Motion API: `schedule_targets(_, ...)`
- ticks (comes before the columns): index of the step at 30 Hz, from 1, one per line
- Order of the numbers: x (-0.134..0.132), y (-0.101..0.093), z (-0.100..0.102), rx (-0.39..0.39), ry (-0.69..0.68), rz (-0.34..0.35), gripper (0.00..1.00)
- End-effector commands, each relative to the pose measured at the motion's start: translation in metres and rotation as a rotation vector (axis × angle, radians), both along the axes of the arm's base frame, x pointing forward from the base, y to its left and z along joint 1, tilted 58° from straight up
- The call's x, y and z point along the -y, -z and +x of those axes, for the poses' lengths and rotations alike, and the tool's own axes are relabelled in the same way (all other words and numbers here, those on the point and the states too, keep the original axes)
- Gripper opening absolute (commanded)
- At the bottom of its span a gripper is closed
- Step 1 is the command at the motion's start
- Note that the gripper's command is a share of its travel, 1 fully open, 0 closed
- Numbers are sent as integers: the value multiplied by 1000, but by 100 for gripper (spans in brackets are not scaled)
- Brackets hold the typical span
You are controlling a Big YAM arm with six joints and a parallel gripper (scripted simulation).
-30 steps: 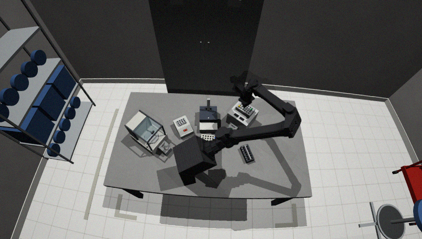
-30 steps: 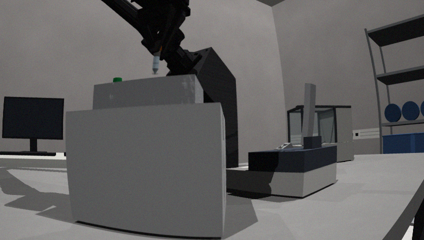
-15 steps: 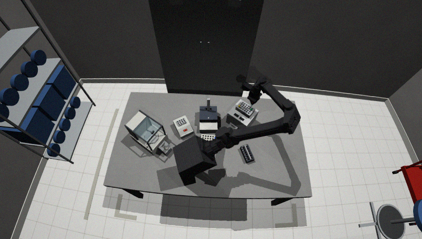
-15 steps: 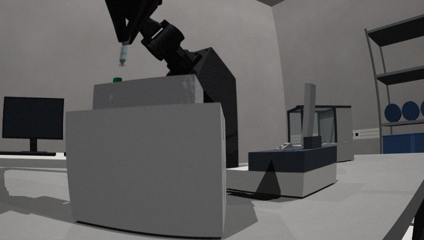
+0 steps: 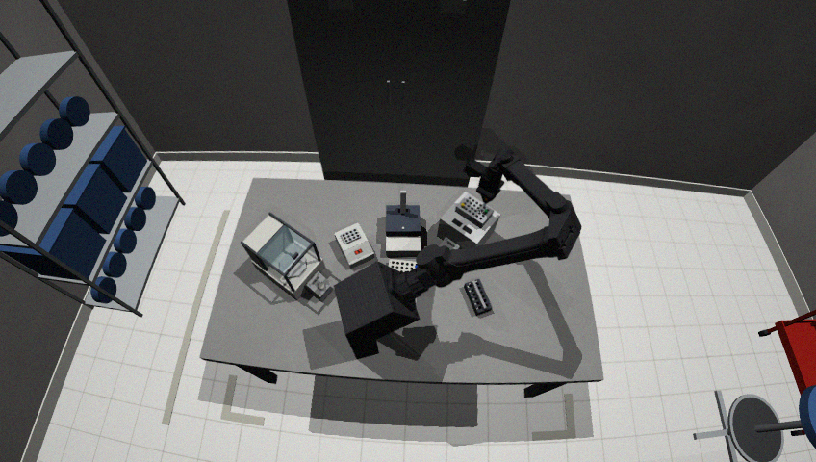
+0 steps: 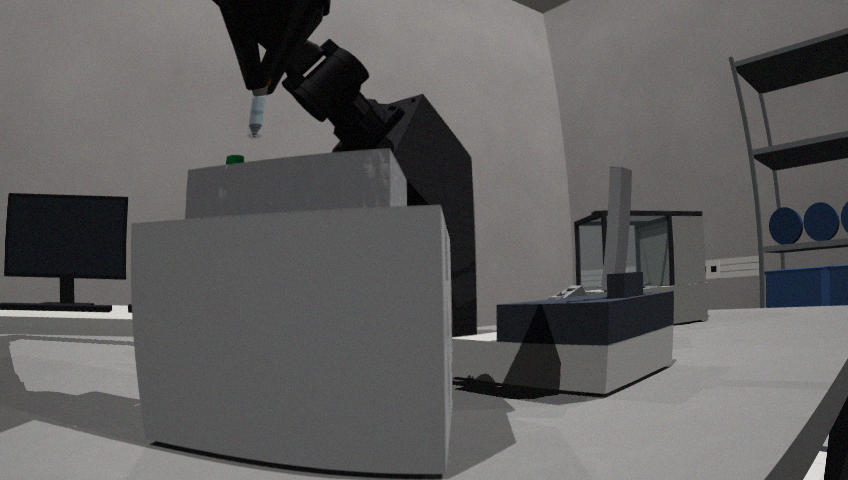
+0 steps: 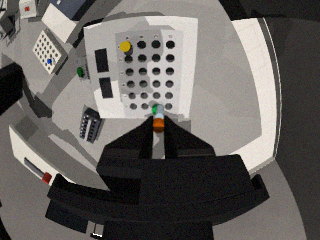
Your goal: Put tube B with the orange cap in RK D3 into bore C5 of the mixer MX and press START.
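My gripper (image 6: 259, 88) is shut on tube B (image 6: 256, 115), a clear tube held upright by its orange cap (image 7: 158, 125). The tube hangs a short way above the mixer MX (image 6: 291, 297), its tip clear of the top. In the wrist view the tube is over the edge of the bore plate (image 7: 148, 75) nearest to me. It is right beside a green-capped tube (image 7: 154, 108) that sits in a bore. A yellow-capped tube (image 7: 125, 46) sits in a far corner bore. The green key (image 7: 80, 72) is beside the mixer. In the overhead view the gripper (image 5: 486, 197) is over the mixer (image 5: 469, 215).
The rack RK (image 5: 401, 265) with a blue-capped tube (image 7: 49, 61) stands by the arm's base. The spectrophotometer (image 5: 402, 228), dry block (image 5: 353, 243) and balance (image 5: 280, 251) stand to the mixer's left. The dark magnet block (image 5: 477, 296) stands at the right front.
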State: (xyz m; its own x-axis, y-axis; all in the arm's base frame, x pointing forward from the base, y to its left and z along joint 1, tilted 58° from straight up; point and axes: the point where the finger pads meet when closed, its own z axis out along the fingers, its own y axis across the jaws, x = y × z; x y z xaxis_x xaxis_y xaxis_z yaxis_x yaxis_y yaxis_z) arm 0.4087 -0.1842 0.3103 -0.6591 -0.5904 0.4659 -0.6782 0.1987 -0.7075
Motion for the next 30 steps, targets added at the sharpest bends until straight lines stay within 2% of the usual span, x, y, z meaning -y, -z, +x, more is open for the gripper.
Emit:
schedule_targets(1,-10,-8,2,20,-28,-9,9)
schedule_targets(22,-4,-11,3,26,-10,-6,9)
schedule_targets(23,-11,-9,1,27,-26,-8,9)
schedule_targets(30,-11,-7,0,29,-24,-6,9)
